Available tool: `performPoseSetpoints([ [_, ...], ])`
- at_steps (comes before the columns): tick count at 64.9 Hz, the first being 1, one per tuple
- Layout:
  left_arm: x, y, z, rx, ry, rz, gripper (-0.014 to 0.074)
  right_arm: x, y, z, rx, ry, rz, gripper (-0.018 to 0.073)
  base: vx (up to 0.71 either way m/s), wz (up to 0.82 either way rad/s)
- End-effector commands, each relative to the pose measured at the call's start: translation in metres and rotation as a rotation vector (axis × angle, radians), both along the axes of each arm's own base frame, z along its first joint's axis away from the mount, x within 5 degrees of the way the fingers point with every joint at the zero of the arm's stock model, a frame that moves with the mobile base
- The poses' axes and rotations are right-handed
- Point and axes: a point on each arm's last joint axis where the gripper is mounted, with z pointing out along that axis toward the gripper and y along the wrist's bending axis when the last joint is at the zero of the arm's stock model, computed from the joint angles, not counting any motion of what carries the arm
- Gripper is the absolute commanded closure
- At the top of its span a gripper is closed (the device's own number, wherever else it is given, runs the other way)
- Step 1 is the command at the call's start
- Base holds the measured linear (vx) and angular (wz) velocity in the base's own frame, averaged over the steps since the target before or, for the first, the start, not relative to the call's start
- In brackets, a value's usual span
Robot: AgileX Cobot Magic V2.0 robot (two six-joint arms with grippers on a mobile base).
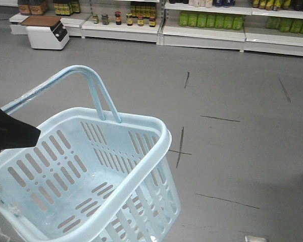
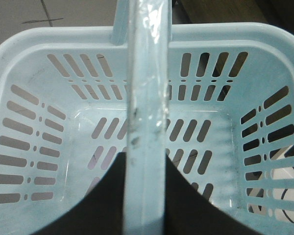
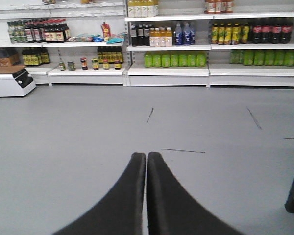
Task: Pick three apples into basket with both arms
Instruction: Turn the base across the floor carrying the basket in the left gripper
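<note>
Clamping the basket (image 2: 19, 49) by its handle (image 2: 147, 88), left tool (image 2: 146, 159), right tool (image 3: 146, 159) closed, empty.

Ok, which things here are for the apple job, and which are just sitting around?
For the job:
basket
left gripper, clamped on the handle
right gripper, shut and empty
No apples show.

Just around:
shelves
green bottles
jars
white machine on the floor

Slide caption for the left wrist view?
Left gripper clamped on the swing handle of the empty pale blue basket.
</note>
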Motion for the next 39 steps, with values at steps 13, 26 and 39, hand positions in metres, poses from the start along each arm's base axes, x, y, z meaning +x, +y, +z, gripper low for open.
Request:
performPoseSetpoints([
  [13,-0.0029,-0.0024,0.0146,-0.085,-0.065,0.017,0.0604,0.0002,-0.0003,0.0032,-0.011,-0.069,-0.005,0.0564,0.11,0.32],
  [26,-0.0029,-0.0024,0.0146,-0.085,-0.065,0.017,0.0604,0.0002,-0.0003,0.0032,-0.011,-0.069,-0.005,0.0564,0.12,0.21],
  [39,-0.0029,-0.0024,0.0146,-0.085,-0.065,0.017,0.0604,0.0002,-0.0003,0.0032,-0.011,-0.069,-0.005,0.0564,0.12,0.10],
])
